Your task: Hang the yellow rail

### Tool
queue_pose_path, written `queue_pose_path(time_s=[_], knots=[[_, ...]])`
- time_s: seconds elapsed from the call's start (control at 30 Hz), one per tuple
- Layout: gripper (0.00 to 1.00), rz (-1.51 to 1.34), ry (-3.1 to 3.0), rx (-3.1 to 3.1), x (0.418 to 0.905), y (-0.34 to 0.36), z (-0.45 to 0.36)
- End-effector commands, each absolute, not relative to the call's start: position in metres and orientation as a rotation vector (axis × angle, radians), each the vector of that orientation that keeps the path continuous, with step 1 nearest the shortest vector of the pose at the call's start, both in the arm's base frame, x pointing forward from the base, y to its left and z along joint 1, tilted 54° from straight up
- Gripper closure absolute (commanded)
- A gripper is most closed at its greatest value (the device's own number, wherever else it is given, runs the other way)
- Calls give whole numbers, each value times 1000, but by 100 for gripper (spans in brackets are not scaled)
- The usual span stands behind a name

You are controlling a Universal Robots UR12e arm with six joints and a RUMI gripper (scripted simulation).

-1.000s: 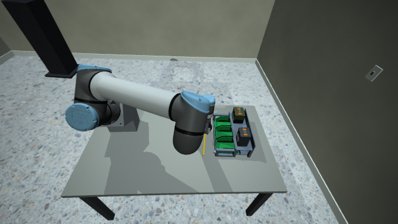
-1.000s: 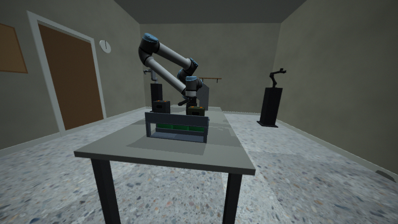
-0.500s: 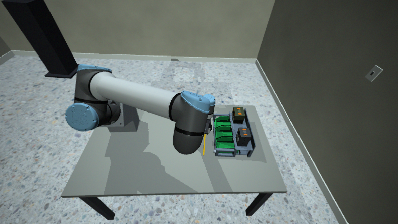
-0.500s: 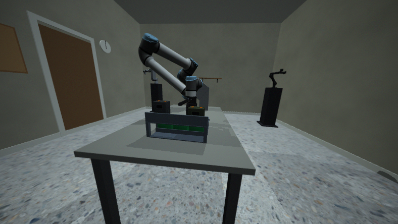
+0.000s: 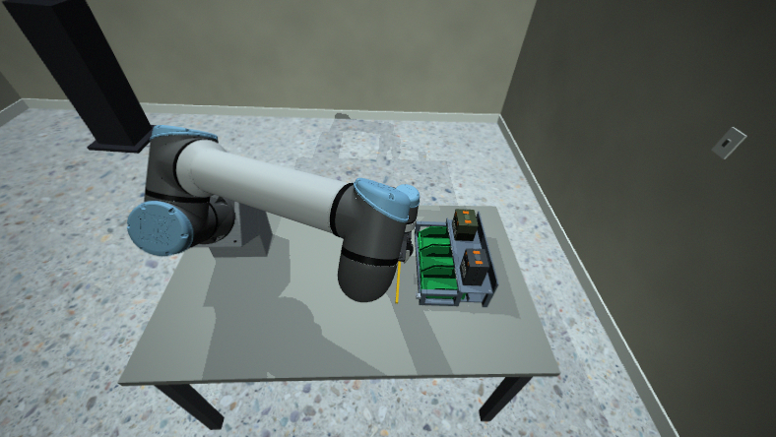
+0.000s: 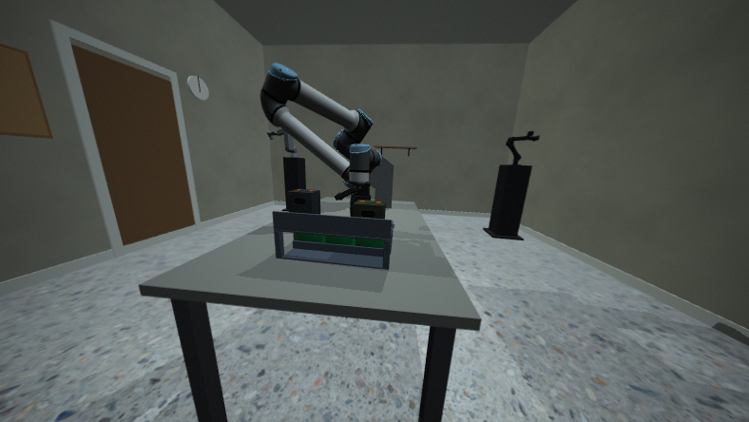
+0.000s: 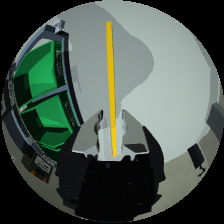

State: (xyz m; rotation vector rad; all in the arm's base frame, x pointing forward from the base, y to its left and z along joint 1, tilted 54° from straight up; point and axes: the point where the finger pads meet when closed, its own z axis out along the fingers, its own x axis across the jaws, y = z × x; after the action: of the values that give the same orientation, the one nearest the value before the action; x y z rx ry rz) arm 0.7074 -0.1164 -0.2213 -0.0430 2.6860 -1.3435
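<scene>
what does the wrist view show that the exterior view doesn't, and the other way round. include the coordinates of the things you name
Only the wrist view: the yellow rail (image 5: 397, 284) (image 7: 110, 65), running in toward the gripper (image 5: 406, 252) (image 6: 360, 199) (image 7: 112, 110).
Only the exterior view: the brown door (image 6: 125, 151), the wall clock (image 6: 198, 87) and the arm's long white tubes (image 5: 266, 184) (image 6: 324, 105).
Both: the gripper, green bins (image 5: 438, 261) (image 6: 339, 240) (image 7: 37, 70), their grey-blue rack (image 5: 469, 245) (image 6: 333, 222) (image 7: 45, 98) and the table top (image 5: 325, 336) (image 6: 314, 303) (image 7: 175, 100).
</scene>
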Motion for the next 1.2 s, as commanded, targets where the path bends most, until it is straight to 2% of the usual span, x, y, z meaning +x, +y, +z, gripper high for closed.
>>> queue_pose_path(time_s=[0.0,1.17], knots=[[78,-1341,2685,-43,710,-118,-223],[78,-1341,2684,-43,712,-127,-230]])
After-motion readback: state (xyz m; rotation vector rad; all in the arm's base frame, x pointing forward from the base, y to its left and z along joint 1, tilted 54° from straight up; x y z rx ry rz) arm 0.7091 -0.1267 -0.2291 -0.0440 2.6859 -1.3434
